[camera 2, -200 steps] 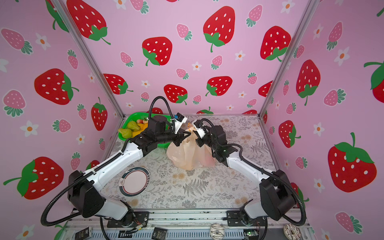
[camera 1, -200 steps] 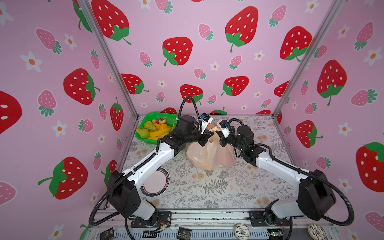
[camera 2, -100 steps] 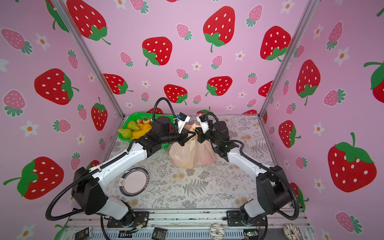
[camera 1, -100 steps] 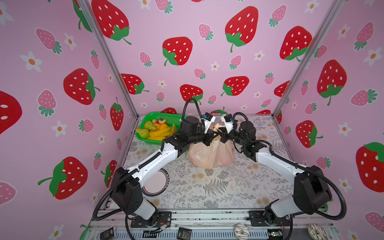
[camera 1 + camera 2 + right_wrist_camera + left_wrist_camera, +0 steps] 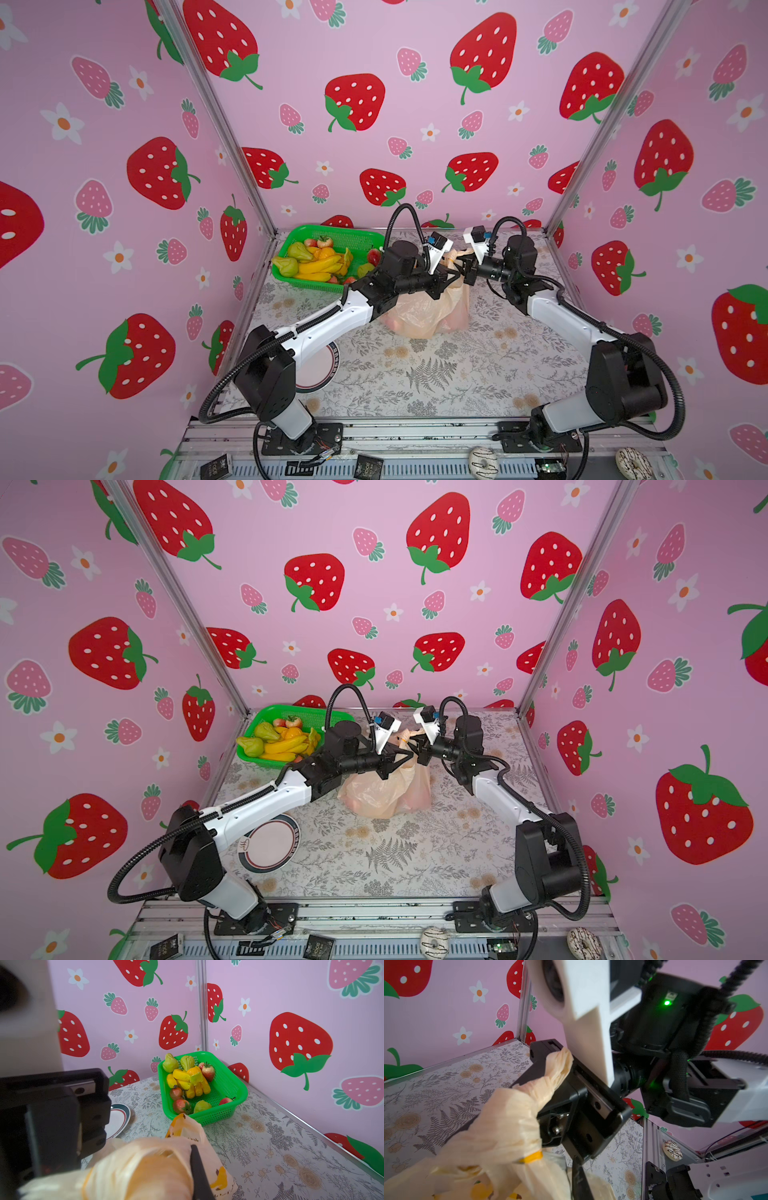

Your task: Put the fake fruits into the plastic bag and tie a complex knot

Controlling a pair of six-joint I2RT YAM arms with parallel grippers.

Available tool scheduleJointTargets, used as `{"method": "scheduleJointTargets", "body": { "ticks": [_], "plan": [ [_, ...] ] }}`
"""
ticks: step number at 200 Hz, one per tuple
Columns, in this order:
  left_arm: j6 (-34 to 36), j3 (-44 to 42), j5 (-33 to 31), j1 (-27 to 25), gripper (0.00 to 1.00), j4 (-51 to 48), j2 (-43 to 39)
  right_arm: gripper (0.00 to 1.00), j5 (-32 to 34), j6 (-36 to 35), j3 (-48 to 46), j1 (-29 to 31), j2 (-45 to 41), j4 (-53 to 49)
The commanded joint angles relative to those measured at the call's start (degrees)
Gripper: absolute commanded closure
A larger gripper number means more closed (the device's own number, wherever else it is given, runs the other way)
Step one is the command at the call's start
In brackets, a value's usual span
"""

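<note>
Pink walls (image 5: 374, 41) printed with big red strawberries, small pink ones and white flowers closed in the back and both sides. Silver metal posts (image 5: 219, 120) ran up the two back corners. A pale cloth (image 5: 436, 395) with grey ferns and tan roses covered the table under soft, even light

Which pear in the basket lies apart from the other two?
The pear at the basket's end nearest the bag, between two apples; the other two sit together beyond the bananas.

Table (image 5: 457, 374) with bag (image 5: 382, 791), basket (image 5: 353, 239), plate (image 5: 270, 845)
</note>
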Motion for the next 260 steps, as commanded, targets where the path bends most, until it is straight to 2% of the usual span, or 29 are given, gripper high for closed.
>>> {"method": "scheduleJointTargets", "body": {
  "ticks": [1, 43, 74, 126, 164, 187, 217, 235, 260],
  "plan": [
    [-2.1, 1.0, 3.1, -2.0, 0.89, 6.7, 0.3, 1.0, -5.6, -1.3, 0.3, -0.2, -1.0, 3.5],
    [-3.5, 0.1, 2.6, -2.9, 0.87, 9.4, 0.4, 1.0, -7.8, -3.1, 1.3, -0.2, -1.4, 0.0],
    [-2.7, -1.7, 1.4, -2.9, 0.8, 9.9, 0.7, 1.0, -8.5, -3.0, -0.7, -0.2, -0.9, 0.4],
    [3.8, -7.6, 2.0, -2.5, 0.57, 6.8, -3.9, 1.0, -9.4, 1.7, -5.7, -0.2, -2.5, 6.9],
    [7.7, -10.2, 4.3, -1.0, 0.34, 2.2, -9.2, 1.0, -9.7, 4.2, -8.1, -0.2, -3.8, 11.0],
    [9.5, -11.7, 4.9, 0.3, 0.27, 0.7, -12.9, 1.0, -9.6, 4.8, -8.7, -0.2, -4.1, 11.9],
    [11.5, -13.8, 2.6, 3.3, 0.3, -0.5, -17.0, 1.0, -9.5, 4.6, -8.8, -0.2, -4.8, 11.8],
    [12.4, -13.3, 1.3, 5.4, 0.4, -2.3, -17.1, 1.0, -9.6, 4.9, -8.8, -0.1, -4.8, 12.3],
    [13.3, -11.8, 0.8, 6.0, 0.6, -4.5, -15.3, 1.0, -9.3, 5.6, -9.3, -0.1, -4.7, 13.2]
  ]
}}
